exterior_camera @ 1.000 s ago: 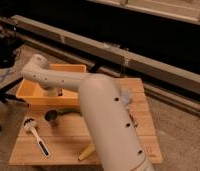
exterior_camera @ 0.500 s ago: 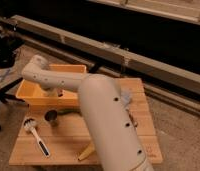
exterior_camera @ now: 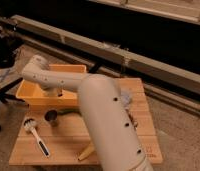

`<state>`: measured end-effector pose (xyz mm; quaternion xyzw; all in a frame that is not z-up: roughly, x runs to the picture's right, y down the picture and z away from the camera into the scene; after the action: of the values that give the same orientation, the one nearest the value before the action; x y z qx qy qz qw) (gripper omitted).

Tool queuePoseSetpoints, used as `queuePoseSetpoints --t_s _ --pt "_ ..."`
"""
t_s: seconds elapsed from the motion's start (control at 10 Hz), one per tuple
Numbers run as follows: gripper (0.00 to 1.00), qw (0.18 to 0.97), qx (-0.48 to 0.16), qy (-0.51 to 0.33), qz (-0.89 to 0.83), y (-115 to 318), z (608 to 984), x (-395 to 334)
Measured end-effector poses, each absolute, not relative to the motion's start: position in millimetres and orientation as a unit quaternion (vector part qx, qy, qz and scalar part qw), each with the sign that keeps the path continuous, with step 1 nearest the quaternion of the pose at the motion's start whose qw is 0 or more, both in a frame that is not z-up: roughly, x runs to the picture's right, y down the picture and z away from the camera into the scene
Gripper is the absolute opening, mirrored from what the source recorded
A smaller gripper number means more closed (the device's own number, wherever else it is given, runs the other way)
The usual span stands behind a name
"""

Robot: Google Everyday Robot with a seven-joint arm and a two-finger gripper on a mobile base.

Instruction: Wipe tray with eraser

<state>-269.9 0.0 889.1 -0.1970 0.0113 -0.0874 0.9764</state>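
Nothing has visibly shifted since the earlier frames: the arm keeps the same reach over the tray and every object on the table lies where it did.

Starting at the left, a dish brush [exterior_camera: 36, 134] with a white head and a dark-tipped handle lies flat on the wooden table [exterior_camera: 68, 145], angled toward the front edge. Behind it sits the tray [exterior_camera: 30, 95], a yellow-orange bin with raised walls, near the table's back left corner. The white arm [exterior_camera: 50, 77] bends at a rounded joint above the tray's left side and stretches right across it; the claw [exterior_camera: 58, 91] hangs down from it at the tray's near wall, partly masked by the arm, with its fingers drawn together. The eraser cannot be made out; whether it is pinched in the claw is not clear.

Just in front of the tray stands a small dark metal cup [exterior_camera: 52, 118]. A yellowish strip [exterior_camera: 86, 151] pokes out near the front edge from beneath the robot's big white forearm [exterior_camera: 110, 127], which covers the table's middle. Right of that, a grey-blue sponge [exterior_camera: 126, 96] peeks out beside the arm.
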Motion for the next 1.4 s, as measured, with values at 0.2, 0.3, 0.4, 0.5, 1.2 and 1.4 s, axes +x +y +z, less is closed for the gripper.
queuePoseSetpoints --t_s 0.2,0.3,0.4,0.5,1.2,1.4 --pt "0.14 0.977 -0.197 0.032 -0.073 -8.7 912.1 -262.0" --pt "0.14 0.977 -0.198 0.043 -0.066 -11.7 921.4 -258.9" --pt "0.14 0.976 -0.200 0.057 -0.060 -14.1 933.6 -255.3" --pt "0.14 0.976 -0.201 0.064 -0.056 -15.5 941.1 -253.0" --pt "0.14 0.966 -0.218 0.141 -0.016 -23.8 981.7 -195.8" --pt "0.14 0.962 -0.235 0.137 -0.031 -16.2 979.9 -191.5"
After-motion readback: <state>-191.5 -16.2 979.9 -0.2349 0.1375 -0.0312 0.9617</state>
